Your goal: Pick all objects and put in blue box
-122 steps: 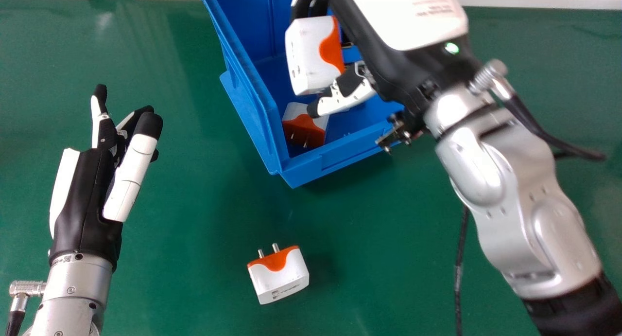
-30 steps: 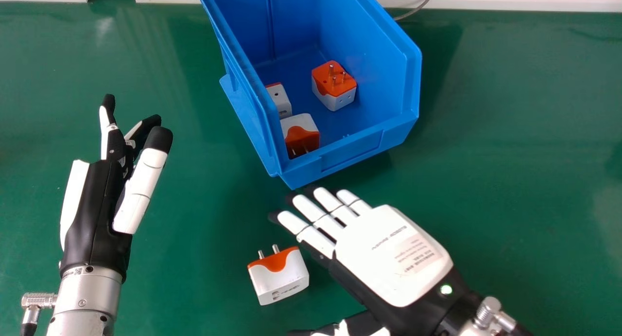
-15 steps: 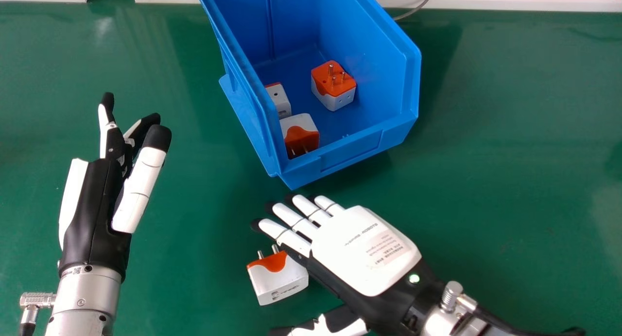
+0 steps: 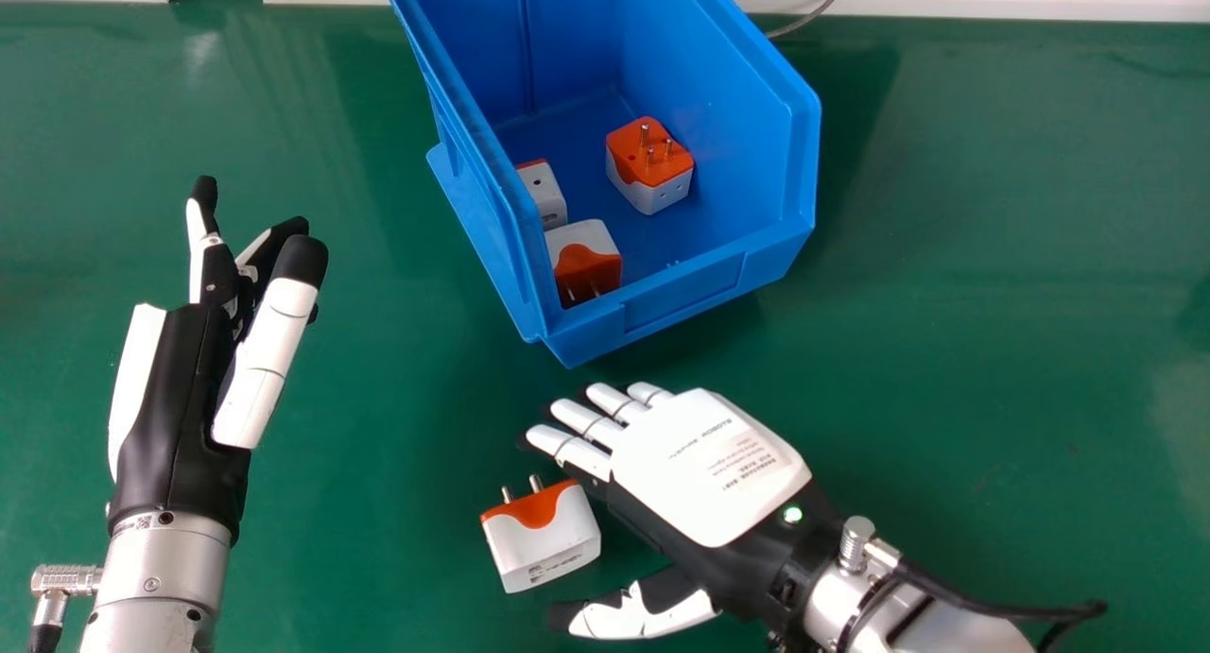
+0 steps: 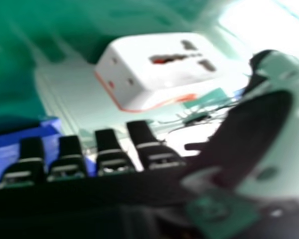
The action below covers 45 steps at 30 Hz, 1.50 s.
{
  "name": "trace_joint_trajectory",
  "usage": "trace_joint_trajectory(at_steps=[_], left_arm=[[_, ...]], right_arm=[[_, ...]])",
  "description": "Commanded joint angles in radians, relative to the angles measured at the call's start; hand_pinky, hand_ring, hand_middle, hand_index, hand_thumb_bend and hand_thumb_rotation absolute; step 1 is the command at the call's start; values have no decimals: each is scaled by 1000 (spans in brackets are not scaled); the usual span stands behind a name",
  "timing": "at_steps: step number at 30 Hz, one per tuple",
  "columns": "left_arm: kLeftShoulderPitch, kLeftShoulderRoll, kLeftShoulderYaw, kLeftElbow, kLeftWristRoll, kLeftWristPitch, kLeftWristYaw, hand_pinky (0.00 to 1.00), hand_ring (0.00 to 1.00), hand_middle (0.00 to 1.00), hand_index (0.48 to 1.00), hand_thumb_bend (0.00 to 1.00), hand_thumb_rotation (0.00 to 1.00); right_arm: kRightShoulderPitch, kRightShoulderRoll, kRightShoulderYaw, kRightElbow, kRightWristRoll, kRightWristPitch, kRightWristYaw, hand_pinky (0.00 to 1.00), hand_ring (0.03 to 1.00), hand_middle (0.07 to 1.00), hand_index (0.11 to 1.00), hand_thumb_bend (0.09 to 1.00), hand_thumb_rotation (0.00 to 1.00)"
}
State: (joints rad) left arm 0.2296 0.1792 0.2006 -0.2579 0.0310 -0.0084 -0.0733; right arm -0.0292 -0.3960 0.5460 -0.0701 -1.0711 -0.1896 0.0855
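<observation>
Head view: adapter [image 4: 543, 538] clear of box [image 4: 682, 296]

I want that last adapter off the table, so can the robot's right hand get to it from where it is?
Probably yes: the right hand is right beside the adapter, fingers and thumb apart, and nothing seems in between.

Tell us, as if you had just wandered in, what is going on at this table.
A robot is putting orange and white plug adapters into a blue box. Three adapters lie inside it. One more adapter is out on the green table, with the robot's right hand open close beside it, seemingly about to pick it up. The left hand is open over the table's left side, holding nothing.
</observation>
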Motion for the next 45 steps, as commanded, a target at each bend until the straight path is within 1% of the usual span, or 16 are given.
trace_joint_trajectory(at_steps=[1,4,7,8,10,11,12,15,19,25,32,33,34,35,40,45], left_arm=[[-6,11,7,-29,-9,3,-4,803,913,901,915,856,935],[-7,11,7,-35,-10,11,-4,803,913,900,915,856,934],[-6,9,8,-45,-12,21,-6,803,913,900,915,858,934],[-7,8,8,-47,-12,25,-6,803,913,899,914,865,933],[-7,7,7,-52,-13,31,-8,803,913,899,914,865,933],[-6,6,7,-55,-13,33,-8,803,913,898,913,870,932],[-4,5,6,-61,-13,38,-8,803,913,897,912,885,930],[-2,2,4,-77,-13,52,-8,802,913,896,912,893,929],[1,0,0,-93,-6,64,-6,802,913,896,911,909,929],[3,1,-5,-104,5,70,-3,801,913,895,910,914,931],[2,1,-7,-116,13,80,-1,801,914,895,907,916,932],[1,1,-8,-117,13,82,-1,801,914,894,907,916,932],[1,0,-9,-119,13,84,0,800,914,891,904,916,933],[0,0,-9,-120,13,86,0,800,914,890,903,918,933],[1,-1,-11,-125,13,91,1,800,914,889,902,921,934],[-3,-2,-13,-127,11,99,1,807,917,889,902,922,932]], right_arm=[[-19,1,3,4,13,-17,-22,906,944,936,889,250,591],[-32,7,6,23,19,-25,-28,897,941,929,887,236,494],[-42,12,10,30,17,-28,-25,896,938,927,886,236,469],[-50,16,16,31,11,-25,-17,893,934,924,884,238,407],[-66,21,30,30,-8,-14,7,893,934,924,884,238,407],[-70,21,34,27,-13,-10,14,891,932,923,882,239,370],[-75,22,39,22,-20,-3,28,888,925,919,880,247,274],[-97,23,52,8,-42,14,72,885,920,916,877,252,255],[-122,25,64,3,-61,32,118,831,887,884,843,264,286],[-163,35,74,26,-64,41,157,773,856,866,829,294,332],[-186,41,86,47,-73,43,136,725,816,835,804,310,331],[-190,43,88,52,-76,43,128,700,795,817,788,324,312],[-193,44,90,57,-77,43,122,610,713,744,729,374,227],[-195,44,91,59,-78,42,118,569,672,708,700,397,187],[-202,34,94,52,-78,37,112,508,609,647,640,441,104],[-209,36,96,47,-74,42,124,525,631,662,640,449,92]])
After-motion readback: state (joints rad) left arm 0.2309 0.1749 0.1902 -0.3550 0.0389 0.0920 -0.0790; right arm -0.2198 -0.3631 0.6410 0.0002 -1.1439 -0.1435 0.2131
